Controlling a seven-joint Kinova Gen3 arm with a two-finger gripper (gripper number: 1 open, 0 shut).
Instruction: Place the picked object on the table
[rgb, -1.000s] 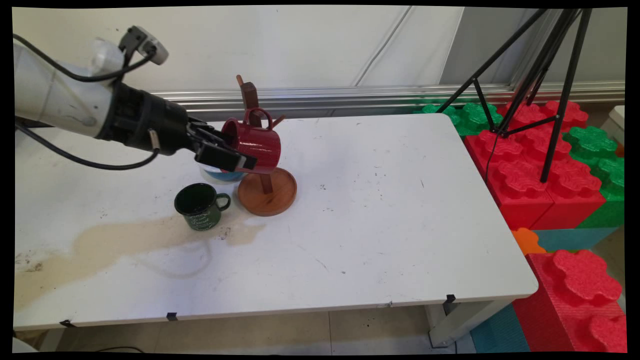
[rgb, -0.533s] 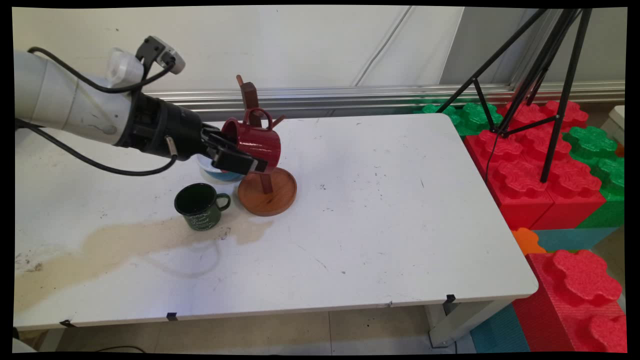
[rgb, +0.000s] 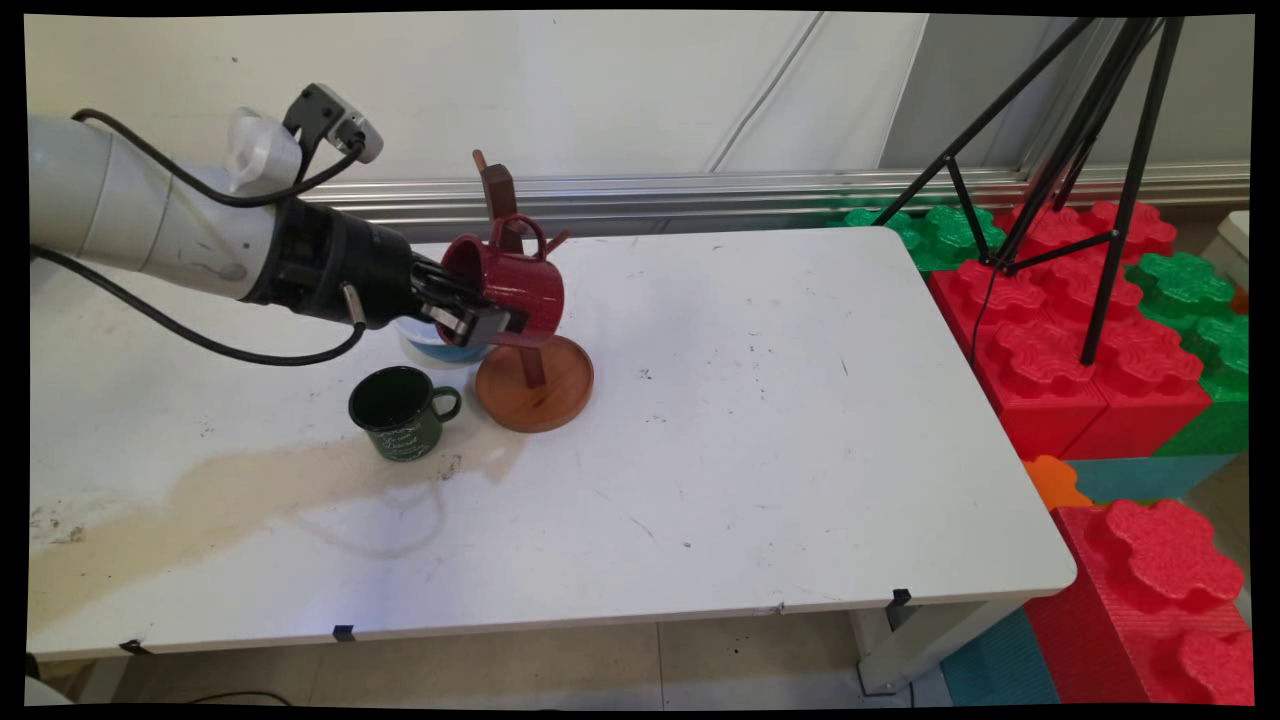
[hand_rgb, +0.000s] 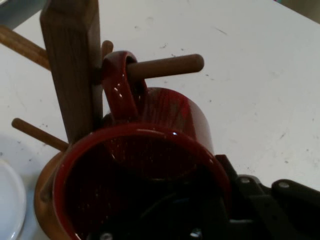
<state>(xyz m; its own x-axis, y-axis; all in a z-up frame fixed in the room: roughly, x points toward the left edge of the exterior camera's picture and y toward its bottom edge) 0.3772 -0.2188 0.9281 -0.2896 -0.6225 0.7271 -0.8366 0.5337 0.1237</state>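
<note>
At wooden mug tree (rgb: 520, 330) on bench (rgb: 760, 420): pincer (rgb: 480, 318) pinching red mug (rgb: 510, 285) by rim, pushing in closer than a second ago; handle sitting over peg (hand_rgb: 165, 65). Green mug (rgb: 402, 412) standing nearby.

Even, bright indoor light, soft shadows on white table (rgb: 760, 420), glare flecks on red mug (hand_rgb: 170, 115), hand view soft, dark inside mug.

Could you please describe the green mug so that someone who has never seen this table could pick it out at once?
On the left half of the white table stands a wooden mug tree with a round base. The green mug stands upright on the table just left of that base, at the edge of a brownish shadow. Unlike the red mug hanging on a peg, it is dark green.
</note>
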